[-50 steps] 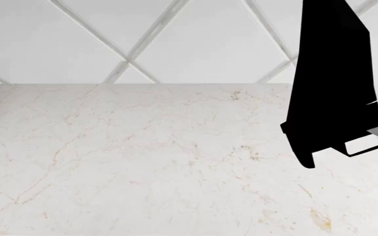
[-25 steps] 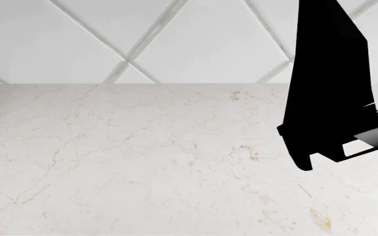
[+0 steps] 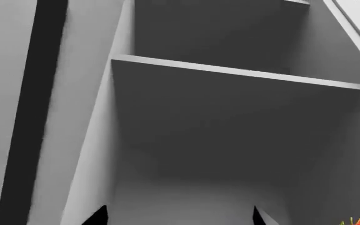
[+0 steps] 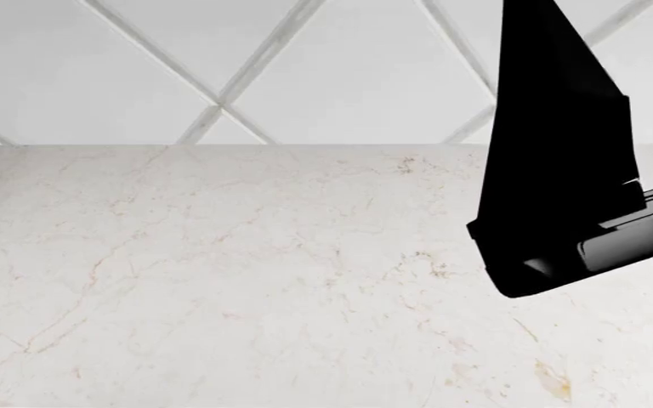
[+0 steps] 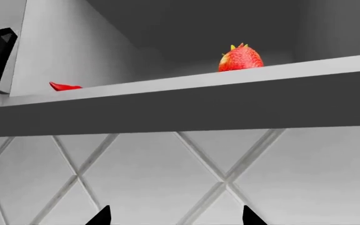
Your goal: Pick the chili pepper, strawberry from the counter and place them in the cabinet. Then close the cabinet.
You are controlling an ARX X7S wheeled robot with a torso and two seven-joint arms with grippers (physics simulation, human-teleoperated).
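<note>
Smooth white stone-look counter (image 4: 247,280) with thin beige lines, smooth pale wall tiles (image 4: 360,68), flat matt grey cabinet (image 5: 186,108) shelves, bumpy seed-dotted red strawberry (image 5: 240,59), smooth red chili pepper (image 5: 64,86), plain black right gripper (image 5: 175,216) tips.

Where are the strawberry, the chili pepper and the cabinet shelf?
strawberry (image 5: 241,59), right wrist view, middle of its red body.
chili pepper (image 5: 64,86), right wrist view, the red sliver showing above the edge.
cabinet shelf (image 5: 167,86), right wrist view, its pale front lip.

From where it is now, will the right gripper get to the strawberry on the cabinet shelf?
Probably yes. The plump red strawberry sits near the shelf's front edge, the cabinet front is open there, and the open right gripper below it has nothing between them.
</note>
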